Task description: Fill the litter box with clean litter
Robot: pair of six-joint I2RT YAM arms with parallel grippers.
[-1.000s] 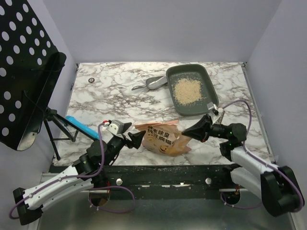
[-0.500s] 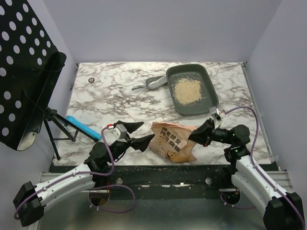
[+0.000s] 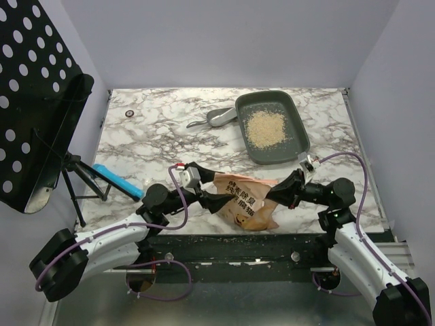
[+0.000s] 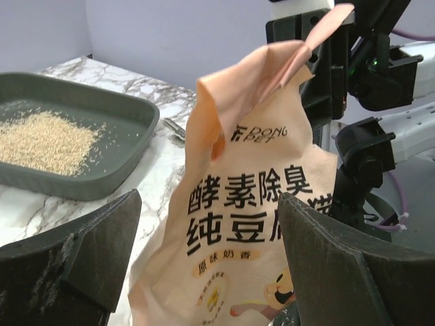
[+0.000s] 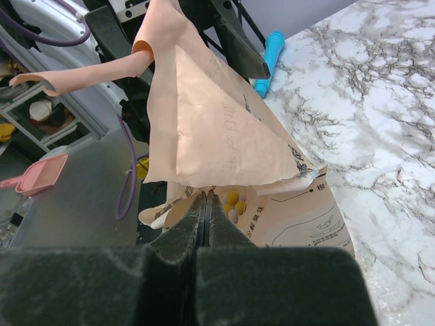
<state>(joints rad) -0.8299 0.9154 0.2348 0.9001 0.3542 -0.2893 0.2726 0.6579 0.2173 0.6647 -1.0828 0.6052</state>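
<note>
The dark grey litter box (image 3: 253, 103) stands at the back right with a heap of pale tan clean litter (image 3: 265, 128) in it. Both show in the left wrist view, the box (image 4: 88, 185) and the litter (image 4: 41, 139). The orange-tan litter bag (image 3: 246, 204) stands slumped near the front edge. My right gripper (image 3: 274, 195) is shut on the bag's upper edge (image 5: 224, 129), its jaws pinched together (image 5: 206, 198). My left gripper (image 3: 215, 187) is open, with the bag (image 4: 251, 204) between its spread fingers (image 4: 75, 258).
A small grey scoop (image 3: 219, 117) lies left of the litter box. A blue tool (image 3: 115, 178) lies at the table's left edge, also in the right wrist view (image 5: 270, 60). A black perforated stand (image 3: 37, 102) leans at the left. Spilled granules line the front rail (image 3: 224, 238).
My left gripper has moved right and now straddles the bag. Over the second the right gripper moved only slightly, then held still.
</note>
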